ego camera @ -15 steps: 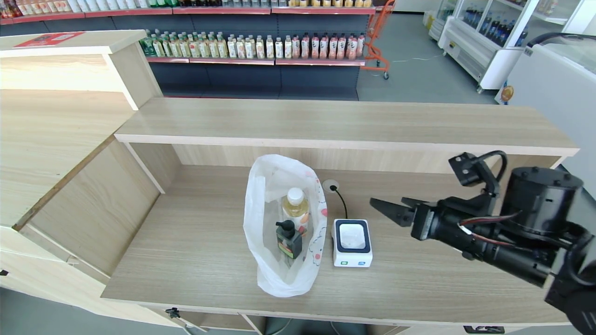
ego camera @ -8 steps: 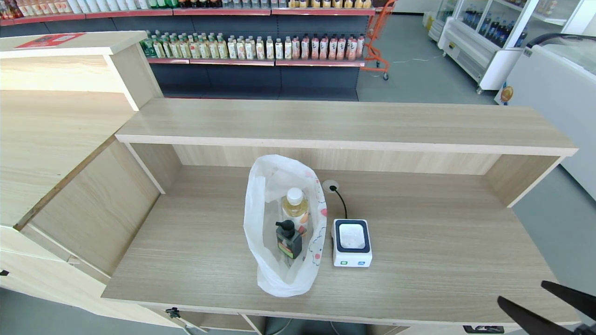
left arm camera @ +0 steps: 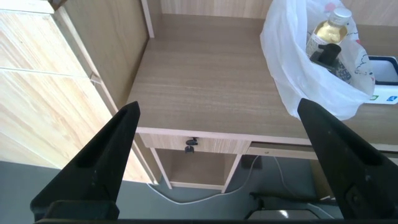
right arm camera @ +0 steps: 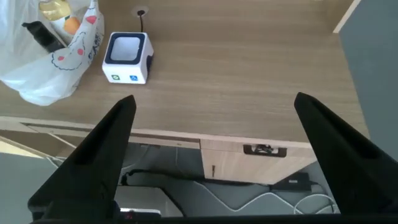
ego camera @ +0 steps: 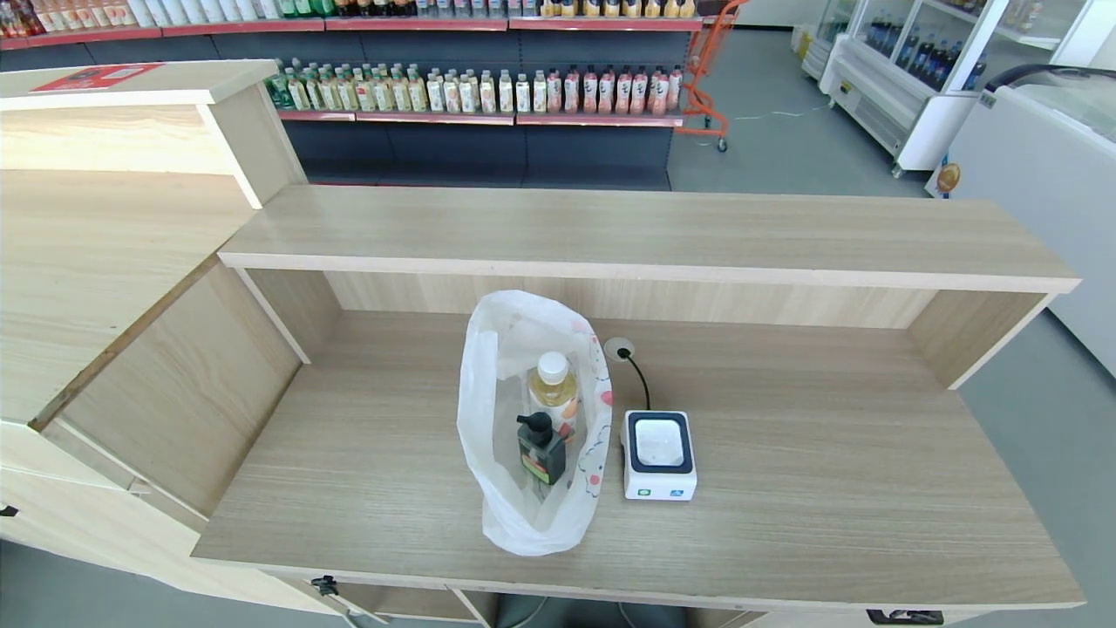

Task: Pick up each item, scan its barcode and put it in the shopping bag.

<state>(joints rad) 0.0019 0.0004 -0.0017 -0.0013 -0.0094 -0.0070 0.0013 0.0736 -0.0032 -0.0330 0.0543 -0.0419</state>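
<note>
At the middle of the counter (ego camera: 785,488), the shopping bag (ego camera: 484,488) holds a drink bottle (ego camera: 553,388) and a dark pump bottle (ego camera: 540,449), with the scanner (ego camera: 659,453) just to its right. With both items bagged, the job looks done to me. The left tool (left arm camera: 217,109) and right tool (right arm camera: 214,102) hang spread and empty off the near edge.

Shopping bag (ego camera: 493,488): translucent film veils lower bodies of drink bottle (ego camera: 553,390) and pump bottle (ego camera: 541,455) | scanner (left arm camera: 387,65): far side cut by left wrist view's edge | bottle labels: too small to read.
</note>
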